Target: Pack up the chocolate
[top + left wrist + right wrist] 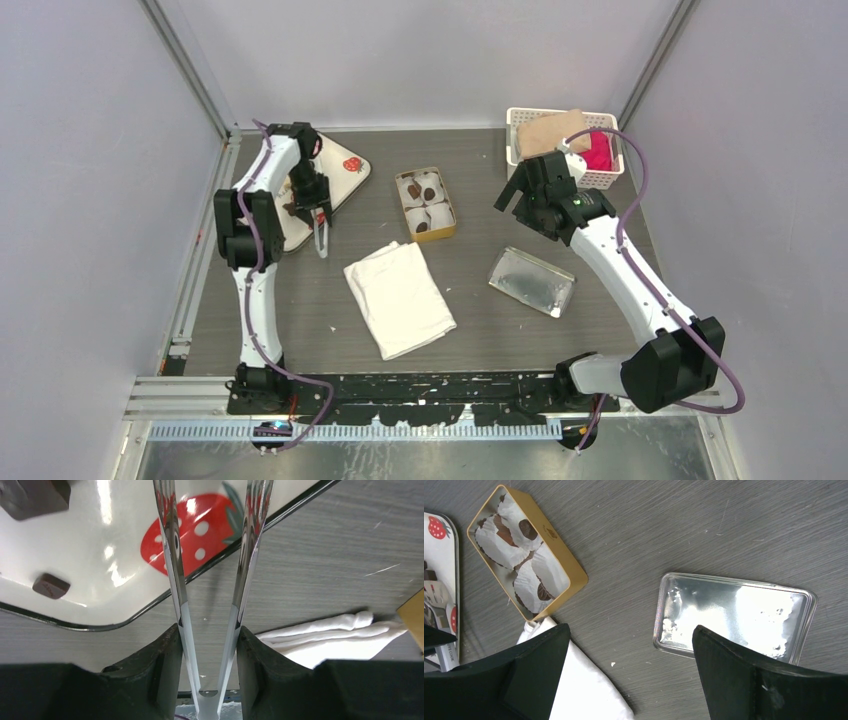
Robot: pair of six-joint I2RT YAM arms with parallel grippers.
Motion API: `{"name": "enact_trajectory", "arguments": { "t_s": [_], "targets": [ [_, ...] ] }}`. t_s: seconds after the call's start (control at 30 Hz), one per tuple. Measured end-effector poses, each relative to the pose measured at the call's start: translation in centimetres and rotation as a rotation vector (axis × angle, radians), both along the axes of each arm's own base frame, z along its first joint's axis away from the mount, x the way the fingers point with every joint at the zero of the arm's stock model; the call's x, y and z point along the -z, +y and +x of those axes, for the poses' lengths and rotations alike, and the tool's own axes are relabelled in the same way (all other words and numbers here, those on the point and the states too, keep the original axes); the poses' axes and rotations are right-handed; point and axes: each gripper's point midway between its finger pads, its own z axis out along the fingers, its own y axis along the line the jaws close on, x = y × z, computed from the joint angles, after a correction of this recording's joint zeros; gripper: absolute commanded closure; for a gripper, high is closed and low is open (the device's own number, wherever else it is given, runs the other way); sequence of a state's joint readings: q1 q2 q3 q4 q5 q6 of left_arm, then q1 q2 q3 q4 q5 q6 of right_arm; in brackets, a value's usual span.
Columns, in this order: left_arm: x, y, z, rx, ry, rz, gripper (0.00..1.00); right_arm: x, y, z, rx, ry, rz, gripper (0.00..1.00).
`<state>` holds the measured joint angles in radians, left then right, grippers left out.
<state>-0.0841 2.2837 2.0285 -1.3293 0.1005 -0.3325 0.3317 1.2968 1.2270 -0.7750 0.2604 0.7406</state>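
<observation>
Small dark-brown chocolate pieces [51, 585] lie on a white strawberry-print tray [100, 540] at the back left [345, 180]. More chocolates [527, 528] sit in white paper cups in the open gold tin [425, 203], which also shows in the right wrist view [569, 562]. My left gripper [207, 645] is shut on metal tongs [172, 555]. The tong arms are spread and empty, over the tray's near corner [320, 240]. My right gripper [631, 645] is open and empty, hovering right of the tin [512, 188].
A silver tin lid [531, 281] lies at the centre right, under my right gripper [734, 615]. A folded white cloth [399, 297] lies in front of the tin. A white basket [600, 175] holding brown and pink items stands at the back right.
</observation>
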Motion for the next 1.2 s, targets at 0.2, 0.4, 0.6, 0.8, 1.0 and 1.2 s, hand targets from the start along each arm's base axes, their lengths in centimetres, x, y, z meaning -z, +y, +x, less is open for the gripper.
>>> {"name": "enact_trajectory", "arguments": {
  "t_s": [0.2,0.4,0.6,0.8,1.0,1.2],
  "targets": [
    [0.3,-0.4,1.8,-0.002,-0.021,-0.02,0.58,-0.1,0.0,0.0,0.001,-0.002,0.0,0.03],
    [1.4,-0.5,2.1,-0.006,0.001,-0.022,0.58,-0.4,0.0,0.2,0.003,-0.009,0.0,0.03],
    [1.5,-0.2,2.2,-0.021,0.007,-0.024,0.58,-0.4,-0.1,0.2,0.005,-0.011,-0.001,0.03],
    [1.1,0.2,3.7,-0.047,-0.027,-0.037,0.59,-0.7,0.0,0.3,0.005,-0.017,0.002,0.03],
    [1.6,0.2,4.2,-0.055,-0.023,-0.045,0.66,-0.9,0.0,0.4,0.007,-0.022,0.005,0.03],
    [1.8,0.1,3.9,-0.059,-0.006,-0.051,0.83,-0.9,0.0,0.4,0.007,-0.023,0.005,0.03]
  ]
}}
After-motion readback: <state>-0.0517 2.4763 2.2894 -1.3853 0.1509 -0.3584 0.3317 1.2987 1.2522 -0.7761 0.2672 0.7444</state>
